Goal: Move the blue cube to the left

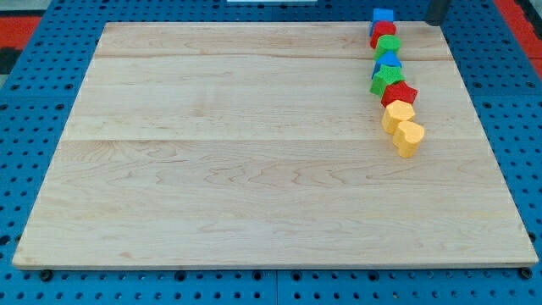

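Note:
The blue cube point(383, 15) sits at the top right of the wooden board point(254, 169), at the head of a column of blocks. Touching just below it is a red block point(383, 32). The dark rod enters at the view's top right, and my tip point(434, 22) is a short way to the right of the blue cube, apart from it, off the board's top edge.
Below the red block the column runs down: a green block point(389, 45), a second blue block point(389, 62), another green block point(384, 80), a red star point(399, 94), a yellow block point(397, 113) and a yellow heart point(408, 136). Blue pegboard surrounds the board.

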You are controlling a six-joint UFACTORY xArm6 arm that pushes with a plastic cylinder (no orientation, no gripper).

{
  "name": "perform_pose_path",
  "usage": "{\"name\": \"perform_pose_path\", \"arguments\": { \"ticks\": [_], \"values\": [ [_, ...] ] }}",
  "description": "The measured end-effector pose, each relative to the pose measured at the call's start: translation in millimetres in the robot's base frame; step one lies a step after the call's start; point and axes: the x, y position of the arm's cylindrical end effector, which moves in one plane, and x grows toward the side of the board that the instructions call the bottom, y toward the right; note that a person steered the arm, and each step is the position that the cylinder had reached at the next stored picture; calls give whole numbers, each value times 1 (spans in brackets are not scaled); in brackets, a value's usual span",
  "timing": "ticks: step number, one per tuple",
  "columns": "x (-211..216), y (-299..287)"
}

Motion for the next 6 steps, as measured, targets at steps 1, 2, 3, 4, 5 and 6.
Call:
{"name": "perform_pose_path", "arguments": {
  "ticks": [1,2,3,4,5,6],
  "values": [
    [0,-61],
    [1,-104],
    [0,-126],
    [1,-141],
    [1,-149],
    [0,-122]
  ]
}}
